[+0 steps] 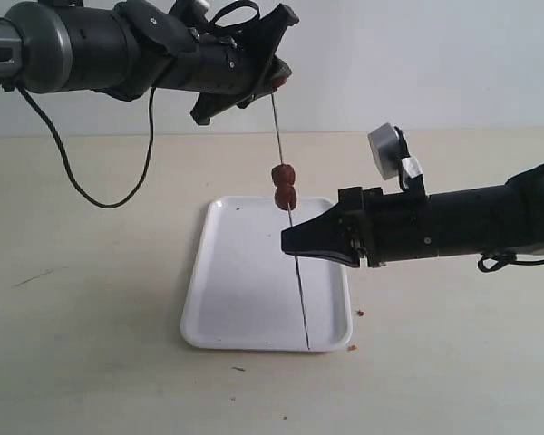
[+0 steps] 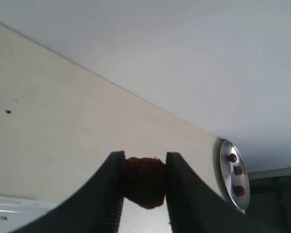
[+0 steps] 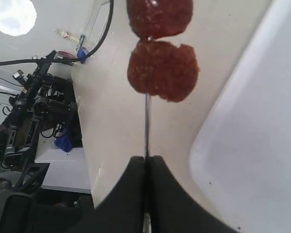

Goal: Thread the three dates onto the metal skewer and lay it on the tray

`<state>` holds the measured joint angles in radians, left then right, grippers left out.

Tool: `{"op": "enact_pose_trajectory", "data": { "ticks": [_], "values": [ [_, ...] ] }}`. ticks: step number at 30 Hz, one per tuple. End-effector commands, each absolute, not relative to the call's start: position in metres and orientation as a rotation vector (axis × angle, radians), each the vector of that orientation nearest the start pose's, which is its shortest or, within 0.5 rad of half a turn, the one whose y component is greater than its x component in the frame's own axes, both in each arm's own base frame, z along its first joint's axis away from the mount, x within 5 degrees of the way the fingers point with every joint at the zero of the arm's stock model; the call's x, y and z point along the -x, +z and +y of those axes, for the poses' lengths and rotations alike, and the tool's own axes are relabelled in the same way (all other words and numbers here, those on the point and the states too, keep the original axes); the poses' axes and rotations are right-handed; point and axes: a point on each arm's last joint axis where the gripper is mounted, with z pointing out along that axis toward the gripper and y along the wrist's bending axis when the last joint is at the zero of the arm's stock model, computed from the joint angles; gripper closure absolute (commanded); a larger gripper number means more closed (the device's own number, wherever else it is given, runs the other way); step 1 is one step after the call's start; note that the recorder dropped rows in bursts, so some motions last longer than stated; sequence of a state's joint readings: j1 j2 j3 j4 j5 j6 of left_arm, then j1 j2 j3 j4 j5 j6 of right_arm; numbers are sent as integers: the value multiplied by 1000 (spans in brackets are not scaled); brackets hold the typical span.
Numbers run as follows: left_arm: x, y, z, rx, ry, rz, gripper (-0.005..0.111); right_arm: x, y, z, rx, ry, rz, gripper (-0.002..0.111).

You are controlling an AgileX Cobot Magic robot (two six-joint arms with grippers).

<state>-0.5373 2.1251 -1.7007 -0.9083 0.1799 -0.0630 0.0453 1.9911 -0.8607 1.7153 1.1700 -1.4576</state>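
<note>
Skewer point(image 1: 301, 290) stands near upright over the tray point(image 1: 227, 317), which lies nearest on the desk point(image 1: 435, 381). Its lower tip shows at the tray's 5 o'clock corner; contact is unconfirmed. Further back, the right fingers point(image 3: 131, 194), reaching in from 3 o'clock, are pinched fully together on the shaft, judged to steady it for loading. Just beyond that grip, toward 12 o'clock, two dates point(image 1: 285, 186) sit threaded and touching. Farthest, at the skewer's top end, the left fingers point(image 2: 109, 194) stand part closed on the third date point(image 2: 144, 180), evidently to press it onto the point. Piercing cannot be confirmed. Laying down is not yet done.
</note>
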Motion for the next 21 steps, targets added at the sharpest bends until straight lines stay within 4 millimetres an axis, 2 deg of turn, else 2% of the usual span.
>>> {"op": "enact_pose_trajectory", "data": {
  "ticks": [1, 12, 21],
  "values": [
    [-428, 243, -271, 348, -1048, 2162, 77, -321, 130, 98, 158, 1569, 2189, 108],
    [-427, 242, -272, 283, -1022, 2172, 77, -330, 136, 98, 206, 1545, 2152, 108],
    [-427, 242, -270, 286, -1020, 2170, 77, -332, 132, 97, 179, 1488, 2191, 108]
  ]
}}
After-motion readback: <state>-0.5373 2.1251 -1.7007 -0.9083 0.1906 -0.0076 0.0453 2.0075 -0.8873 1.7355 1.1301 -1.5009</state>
